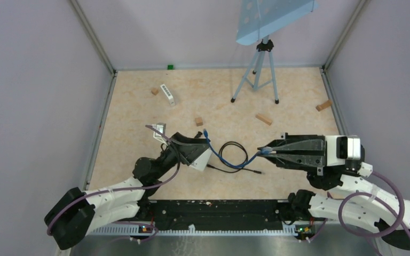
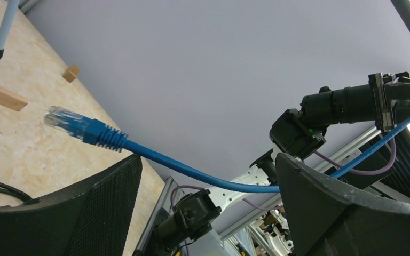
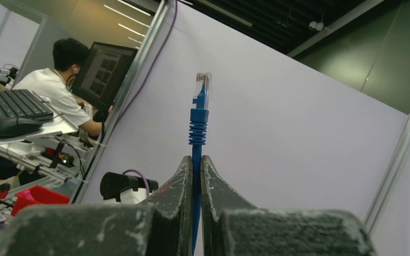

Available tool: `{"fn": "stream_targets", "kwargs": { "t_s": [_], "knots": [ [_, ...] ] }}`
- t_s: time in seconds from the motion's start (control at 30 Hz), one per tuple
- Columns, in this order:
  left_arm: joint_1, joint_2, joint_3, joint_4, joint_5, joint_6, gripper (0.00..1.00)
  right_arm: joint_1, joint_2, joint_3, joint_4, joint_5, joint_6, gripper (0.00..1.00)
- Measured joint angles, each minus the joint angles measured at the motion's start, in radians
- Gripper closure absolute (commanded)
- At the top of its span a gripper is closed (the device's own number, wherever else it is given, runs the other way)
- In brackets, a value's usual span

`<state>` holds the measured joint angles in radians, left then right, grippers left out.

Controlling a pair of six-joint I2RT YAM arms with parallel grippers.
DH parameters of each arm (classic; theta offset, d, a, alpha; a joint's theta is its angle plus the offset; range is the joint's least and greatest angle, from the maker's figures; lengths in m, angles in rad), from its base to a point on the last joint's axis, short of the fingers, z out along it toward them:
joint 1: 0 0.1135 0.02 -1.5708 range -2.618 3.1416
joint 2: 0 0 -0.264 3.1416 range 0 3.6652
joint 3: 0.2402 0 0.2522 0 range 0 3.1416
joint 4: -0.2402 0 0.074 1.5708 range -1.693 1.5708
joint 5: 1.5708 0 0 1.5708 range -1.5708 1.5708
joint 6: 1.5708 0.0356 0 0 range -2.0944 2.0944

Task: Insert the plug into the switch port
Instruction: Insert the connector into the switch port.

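Seeing right gripper (image 1: 265,150) pinched shut on the blue cable (image 1: 248,161) just behind one plug (image 1: 267,151), mid-right over the tabletop (image 1: 299,133). From right wrist: same plug poking straight out past the fingertips, clear tip on top, ribbed blue boot just beyond the pads. Got left gripper (image 1: 205,152) spread wide, holding nothing. From left wrist: cable passing through the gap between its fingers (image 2: 101,202), can't tell whether touching either. Other plug (image 1: 205,132) just ahead of left gripper, pointing away from it. Cable slack sagging between the two grippers, crossing a black lead (image 1: 235,169) looped on the tabletop. Spotting switch (image 1: 167,94) standing on edge far left on the tabletop, well apart from both plugs and both grippers. Also wood blocks (image 1: 263,119) scattered around, one near the switch, another just beyond the other plug, and a tripod (image 1: 256,74) at the back
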<state>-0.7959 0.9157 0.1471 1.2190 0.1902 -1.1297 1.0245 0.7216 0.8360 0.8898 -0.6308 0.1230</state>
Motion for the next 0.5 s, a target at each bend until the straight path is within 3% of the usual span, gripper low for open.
{"fn": "stream_targets", "kwargs": {
  "t_s": [0.5],
  "knots": [
    [-0.002,0.113,0.043,0.071,0.004,-0.040,0.09,0.000,0.007,-0.044,0.127,-0.034,0.132,1.00]
  ]
}}
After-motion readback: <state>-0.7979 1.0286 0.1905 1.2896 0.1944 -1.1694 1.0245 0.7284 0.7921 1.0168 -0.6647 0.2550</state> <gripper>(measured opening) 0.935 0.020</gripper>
